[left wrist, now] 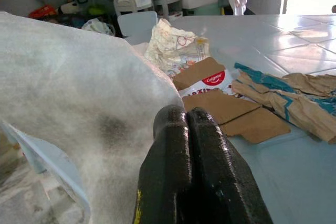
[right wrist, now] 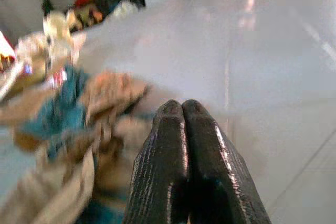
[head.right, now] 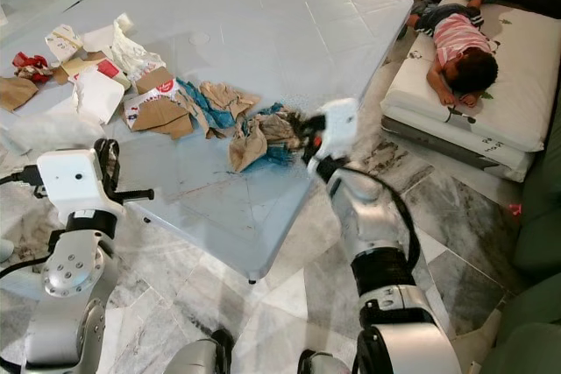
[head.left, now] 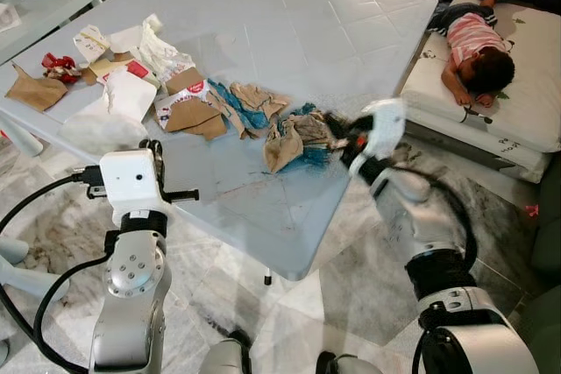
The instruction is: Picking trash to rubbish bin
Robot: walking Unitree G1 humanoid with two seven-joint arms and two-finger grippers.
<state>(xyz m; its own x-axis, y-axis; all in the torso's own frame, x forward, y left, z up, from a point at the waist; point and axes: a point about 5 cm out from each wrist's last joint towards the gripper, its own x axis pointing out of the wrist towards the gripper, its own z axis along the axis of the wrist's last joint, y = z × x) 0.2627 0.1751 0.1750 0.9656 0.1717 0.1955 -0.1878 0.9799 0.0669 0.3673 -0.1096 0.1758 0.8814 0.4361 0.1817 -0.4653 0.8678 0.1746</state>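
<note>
Left eye view gives you the layout: a pale worktop (head.left: 289, 32) with a band of trash running from its far left corner towards the near right edge. At the near-right end of that band sits the brown and blue crumpled paper (head.left: 294, 137), and your right hand (head.left: 349, 139) is right at the paper's right side, at or almost touching it. That is the relation to work from: the paper lies just to the left of the right hand, its length running along the band, away from the hand.

Your right hand's fingers (right wrist: 184, 156) are pressed together with nothing between them, so you would need to open before closing on the paper.

Your left hand (head.left: 156, 151) is over the worktop's near edge, well apart from the paper, fingers (left wrist: 191, 166) closed on a thin whitish sheet, nearer the flattened cardboard (head.left: 195, 114). I see no bin.
</note>
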